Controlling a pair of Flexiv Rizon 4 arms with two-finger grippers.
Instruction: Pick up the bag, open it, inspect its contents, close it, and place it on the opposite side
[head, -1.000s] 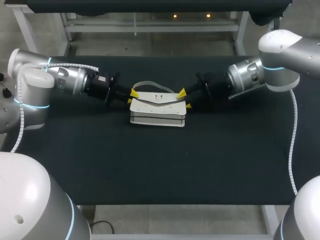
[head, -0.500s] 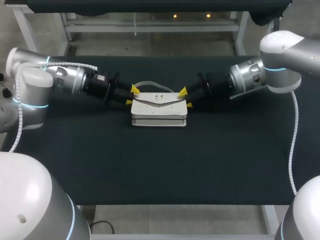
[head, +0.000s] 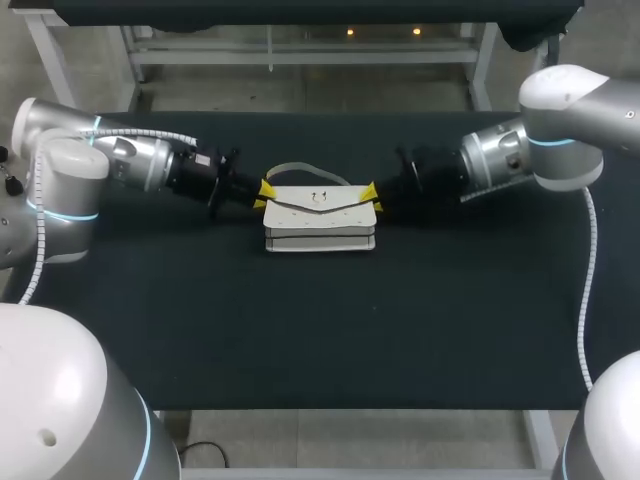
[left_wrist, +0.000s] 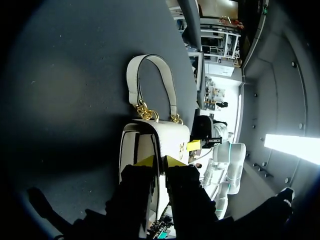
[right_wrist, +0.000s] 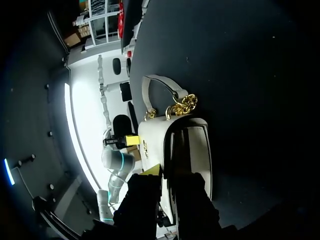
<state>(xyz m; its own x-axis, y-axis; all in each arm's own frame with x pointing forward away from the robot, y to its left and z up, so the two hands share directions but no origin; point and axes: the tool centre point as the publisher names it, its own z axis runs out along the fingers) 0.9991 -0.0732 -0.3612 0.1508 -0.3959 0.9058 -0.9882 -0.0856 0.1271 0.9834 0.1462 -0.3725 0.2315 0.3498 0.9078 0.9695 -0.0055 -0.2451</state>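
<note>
One black table (head: 300, 330) is seen, with two arms brought in over it, the left arm (head: 130, 165) and the right arm (head: 500, 160), one from each side. One white bag (head: 320, 218) is laid at the middle of the table toward its far edge, flap face up and not yet lifted or opened. Its long axis is set crosswise, in line with both arms, so neither arm is placed nearer. Its left end is pinched by the clenched left gripper (head: 262, 195), and its right end appears to be clamped likewise by the right gripper (head: 373, 198), though only one yellow tip is shown in that wrist view. A release by both grippers is judged to be called for. One handle (head: 300, 167) is laid flat beyond the bag, joined by two short gold chains (left_wrist: 146, 111). One small clasp (head: 318, 197) is fixed on the flap.
</note>
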